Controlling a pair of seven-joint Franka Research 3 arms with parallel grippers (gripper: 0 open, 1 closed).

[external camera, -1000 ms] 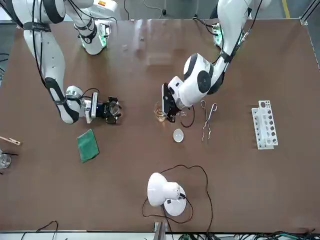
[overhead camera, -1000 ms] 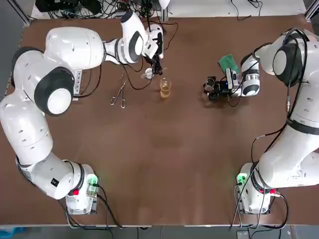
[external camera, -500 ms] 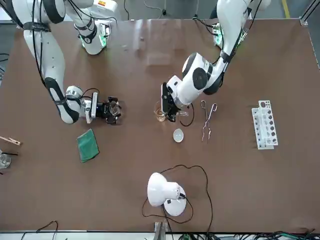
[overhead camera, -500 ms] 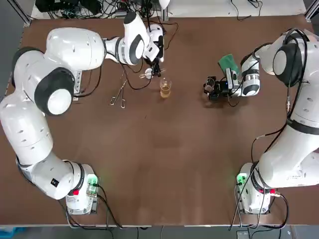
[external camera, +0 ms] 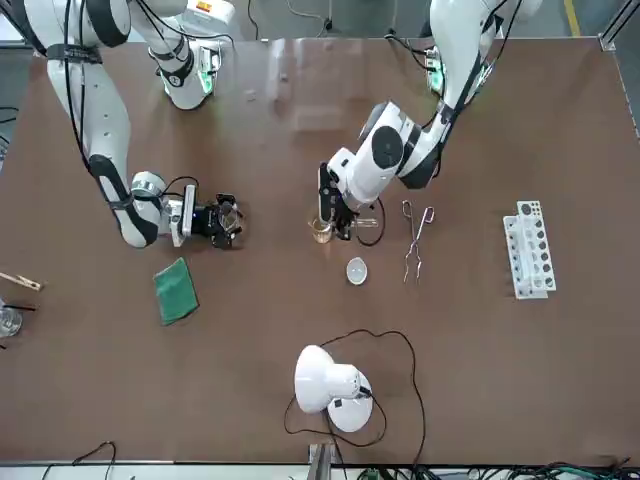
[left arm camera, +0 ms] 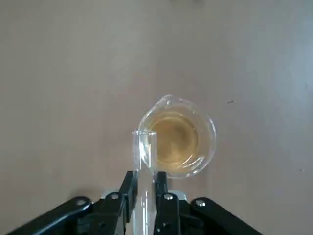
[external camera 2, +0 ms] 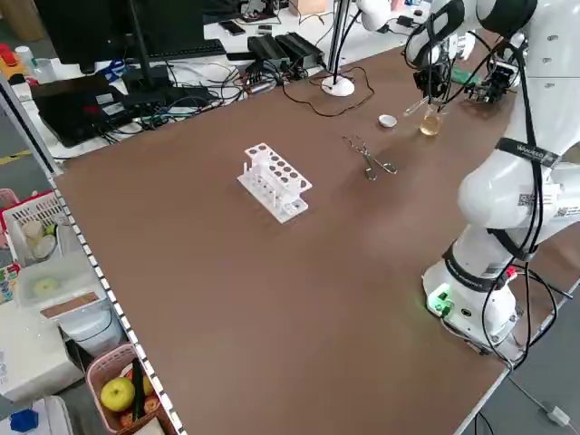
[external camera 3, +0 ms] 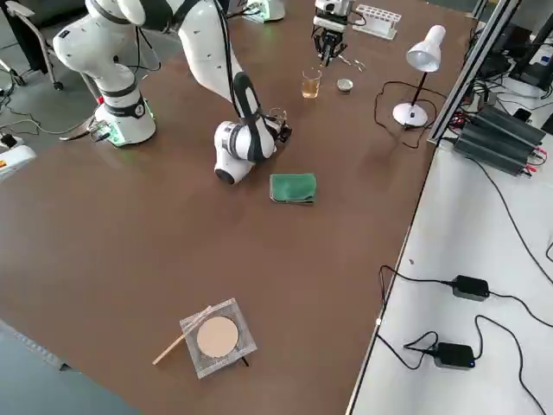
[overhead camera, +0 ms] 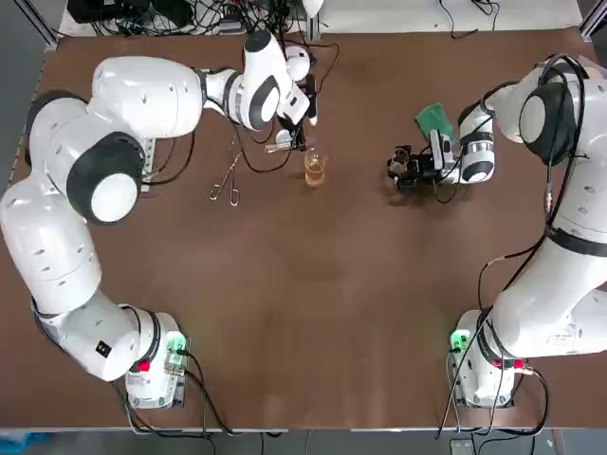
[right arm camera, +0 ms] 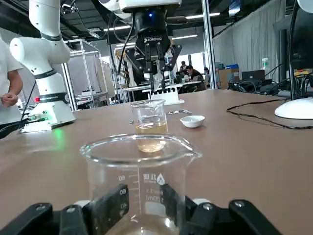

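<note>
Test tube (left arm camera: 145, 154): clear, thin-walled glass, clamped between the two fingers of the left end effector (left arm camera: 145, 180), which hangs above the surface (overhead camera: 313, 303). Tongs (overhead camera: 226, 178) lie near this end effector on its left, and a white dish (external camera: 356, 269) sits just beside it. The tube's open mouth points away from the fingers and lies over the near rim of the small beaker of amber liquid (left arm camera: 177, 143) directly below. We cannot tell whether glass touches glass.

Handling, our judgement: the tube is light, rigid, smooth and brittle. It may slide or swivel between the pads if held loosely. It may crack if squeezed hard or knocked on the beaker rim. The best hold is on the straight wall, well back from the mouth, as it is gripped here.

Right end effector (right arm camera: 144, 203): low at the surface, fingers closed on the base of a graduated glass beaker (right arm camera: 142, 166), which stands upright. We note the same cautions: hard, slick and breakable, so grip low on the wall. A green cloth (overhead camera: 434, 118) lies just beyond this end effector.
</note>
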